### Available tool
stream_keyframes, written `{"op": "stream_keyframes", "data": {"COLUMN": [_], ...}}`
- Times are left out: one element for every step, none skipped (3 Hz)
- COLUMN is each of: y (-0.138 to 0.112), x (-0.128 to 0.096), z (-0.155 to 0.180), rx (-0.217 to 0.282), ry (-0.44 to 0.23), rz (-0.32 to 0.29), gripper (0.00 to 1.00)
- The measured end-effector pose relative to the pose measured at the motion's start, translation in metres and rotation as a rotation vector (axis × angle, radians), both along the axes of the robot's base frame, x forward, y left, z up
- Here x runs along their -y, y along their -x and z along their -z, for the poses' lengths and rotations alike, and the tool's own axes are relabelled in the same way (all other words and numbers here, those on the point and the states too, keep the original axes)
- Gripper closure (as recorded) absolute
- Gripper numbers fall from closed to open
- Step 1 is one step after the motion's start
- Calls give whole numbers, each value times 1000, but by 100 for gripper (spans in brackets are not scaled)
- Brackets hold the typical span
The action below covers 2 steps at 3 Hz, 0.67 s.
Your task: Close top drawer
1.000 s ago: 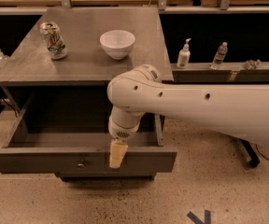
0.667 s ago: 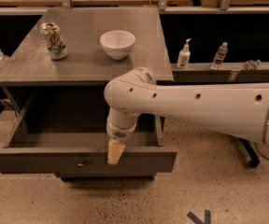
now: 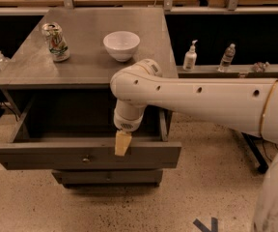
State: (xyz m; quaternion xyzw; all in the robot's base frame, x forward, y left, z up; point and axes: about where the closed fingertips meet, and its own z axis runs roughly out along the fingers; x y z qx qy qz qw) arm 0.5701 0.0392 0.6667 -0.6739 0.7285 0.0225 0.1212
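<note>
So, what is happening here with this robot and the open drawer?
The robot's single arm reaches down over the top drawer, which is pulled far out from under the grey table. The gripper sits at the upper edge of the drawer's front panel, just right of the small knob. The drawer is not yet closed. A can and a white bowl stand on the table.

The white arm (image 3: pixel 206 98) reaches in from the right edge and runs nearly level to a rounded joint (image 3: pixel 136 79). From there the short wrist (image 3: pixel 128 117) turns straight down. The tan gripper (image 3: pixel 122 143) hangs beneath it, pointing downward, just left of the view's centre.
</note>
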Motion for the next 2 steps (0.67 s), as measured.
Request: {"op": "stream_keyframes", "data": {"y": [-29, -55], "x": [10, 18], "z": [-14, -31], "rx": [34, 69], "ry": [22, 41], "rz": [17, 30], "gripper": [34, 35]}}
